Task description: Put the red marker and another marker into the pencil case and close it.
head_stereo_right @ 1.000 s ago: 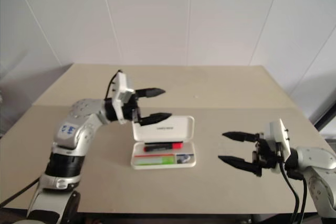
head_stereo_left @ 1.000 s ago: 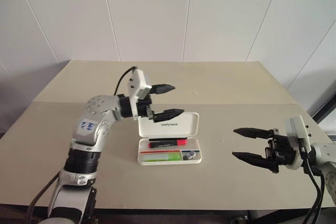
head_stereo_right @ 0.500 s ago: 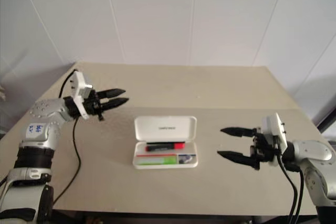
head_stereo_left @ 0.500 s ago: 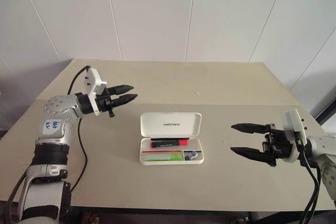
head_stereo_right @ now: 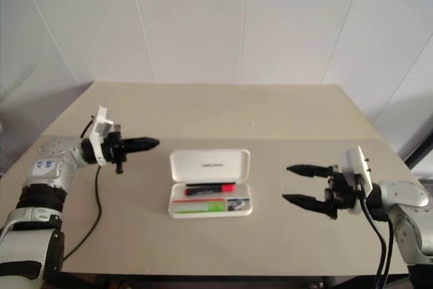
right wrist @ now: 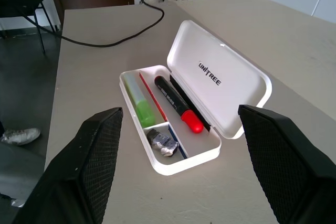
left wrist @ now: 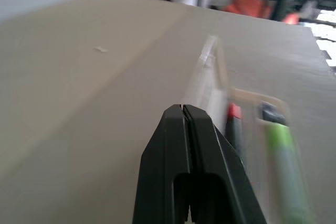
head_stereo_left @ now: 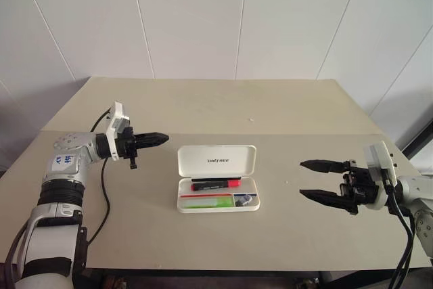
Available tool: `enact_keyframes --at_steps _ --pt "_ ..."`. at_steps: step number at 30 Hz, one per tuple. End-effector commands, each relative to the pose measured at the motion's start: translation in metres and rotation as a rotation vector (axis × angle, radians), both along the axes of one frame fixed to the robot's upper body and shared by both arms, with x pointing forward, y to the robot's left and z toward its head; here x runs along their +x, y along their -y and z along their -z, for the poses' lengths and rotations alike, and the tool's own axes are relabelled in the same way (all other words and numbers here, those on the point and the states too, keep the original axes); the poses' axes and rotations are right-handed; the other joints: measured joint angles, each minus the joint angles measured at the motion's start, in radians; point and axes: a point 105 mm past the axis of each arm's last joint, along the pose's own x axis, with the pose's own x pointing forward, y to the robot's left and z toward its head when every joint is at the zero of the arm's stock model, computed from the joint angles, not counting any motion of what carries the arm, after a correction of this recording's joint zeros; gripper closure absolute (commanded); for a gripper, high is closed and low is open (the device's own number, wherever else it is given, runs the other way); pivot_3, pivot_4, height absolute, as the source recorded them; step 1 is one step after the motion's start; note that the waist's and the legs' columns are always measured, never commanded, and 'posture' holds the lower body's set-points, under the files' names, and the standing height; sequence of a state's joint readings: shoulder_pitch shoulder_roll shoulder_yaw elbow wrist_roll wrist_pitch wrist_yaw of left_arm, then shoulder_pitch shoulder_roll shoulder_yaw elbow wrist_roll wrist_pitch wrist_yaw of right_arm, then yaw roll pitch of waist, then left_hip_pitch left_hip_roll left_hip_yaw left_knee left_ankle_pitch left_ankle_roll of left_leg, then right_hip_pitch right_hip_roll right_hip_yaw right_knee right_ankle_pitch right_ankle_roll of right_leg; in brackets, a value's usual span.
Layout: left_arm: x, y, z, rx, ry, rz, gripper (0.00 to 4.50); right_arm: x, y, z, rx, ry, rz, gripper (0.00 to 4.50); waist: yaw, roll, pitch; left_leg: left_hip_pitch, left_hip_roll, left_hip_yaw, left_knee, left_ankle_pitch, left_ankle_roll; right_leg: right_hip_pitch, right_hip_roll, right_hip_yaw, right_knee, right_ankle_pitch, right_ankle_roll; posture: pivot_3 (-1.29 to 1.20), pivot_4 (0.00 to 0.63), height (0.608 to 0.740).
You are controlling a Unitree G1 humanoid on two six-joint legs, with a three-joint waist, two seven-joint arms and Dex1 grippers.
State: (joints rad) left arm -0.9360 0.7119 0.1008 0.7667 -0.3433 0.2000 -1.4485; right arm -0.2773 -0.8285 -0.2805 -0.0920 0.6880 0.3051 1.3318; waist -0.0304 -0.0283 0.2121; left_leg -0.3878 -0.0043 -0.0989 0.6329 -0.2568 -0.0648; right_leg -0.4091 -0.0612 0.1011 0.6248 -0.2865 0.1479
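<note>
- The pencil case [head_stereo_left: 217, 177] is lying open mid-table [head_stereo_left: 284, 109], nearer the front edge, lid standing behind the tray.
- The red marker [head_stereo_left: 216, 183] is lying in the tray's rear compartment.
- Another marker [head_stereo_left: 208, 202] is lying in front of it.
- A small object, possibly an eraser [right wrist: 162, 144], is sitting in the front-right compartment.

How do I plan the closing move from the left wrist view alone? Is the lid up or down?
Observer: Up. The lid of the pencil case stands open behind its tray.
Operator: Are both markers in?
Observer: Yes. The red marker lies in the rear slot and the light green marker in the front one.
Operator: And the other arm?
Observer: The right gripper hangs open to the case's right, apart from it.
</note>
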Motion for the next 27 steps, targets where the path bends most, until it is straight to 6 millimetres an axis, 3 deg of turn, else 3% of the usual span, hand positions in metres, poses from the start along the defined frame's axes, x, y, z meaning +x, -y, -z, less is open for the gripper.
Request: enact_keyframes --at_steps 1,7,15,21,27 --pt "-0.002 -0.005 -0.002 0.049 -0.018 0.038 4.48 -0.002 -0.003 -0.007 -0.006 0.042 -0.019 0.00 0.000 0.000 0.000 0.000 0.000 0.000 0.000 0.000 0.000 0.000 0.000 0.000 0.000 0.000 0.000 0.00 0.150 0.740" --pt "0.030 0.001 0.005 0.063 -0.020 -0.122 4.48 0.000 -0.005 -0.008 -0.002 0.046 -0.022 0.00 0.004 0.000 0.000 0.000 0.000 0.000 0.001 0.000 0.000 0.000 0.000 0.000 0.000 0.000 0.000 0.00 0.150 0.740" --pt "0.043 0.009 0.008 0.028 -0.053 -0.174 4.48 0.001 0.004 -0.005 0.013 0.028 -0.025 0.00 -0.002 0.000 0.000 -0.001 0.000 0.000 -0.001 0.000 0.000 -0.001 0.000 0.000 0.000 0.000 0.000 0.00 0.150 0.740" --pt "0.042 0.030 0.019 0.053 -0.110 -0.099 4.48 0.016 0.019 -0.020 0.049 0.076 -0.047 0.00 0.000 0.000 0.000 -0.001 -0.001 0.000 0.002 0.001 0.001 -0.001 0.000 0.000 0.002 0.000 0.001 0.00 0.150 0.740" --pt "0.029 0.050 0.022 0.093 -0.159 0.074 4.48 0.019 0.035 -0.028 0.061 0.076 -0.095 0.00 0.000 0.000 0.000 -0.001 -0.001 0.000 0.000 0.001 0.001 -0.001 0.000 0.000 0.001 0.000 0.001 0.00 0.150 0.740"
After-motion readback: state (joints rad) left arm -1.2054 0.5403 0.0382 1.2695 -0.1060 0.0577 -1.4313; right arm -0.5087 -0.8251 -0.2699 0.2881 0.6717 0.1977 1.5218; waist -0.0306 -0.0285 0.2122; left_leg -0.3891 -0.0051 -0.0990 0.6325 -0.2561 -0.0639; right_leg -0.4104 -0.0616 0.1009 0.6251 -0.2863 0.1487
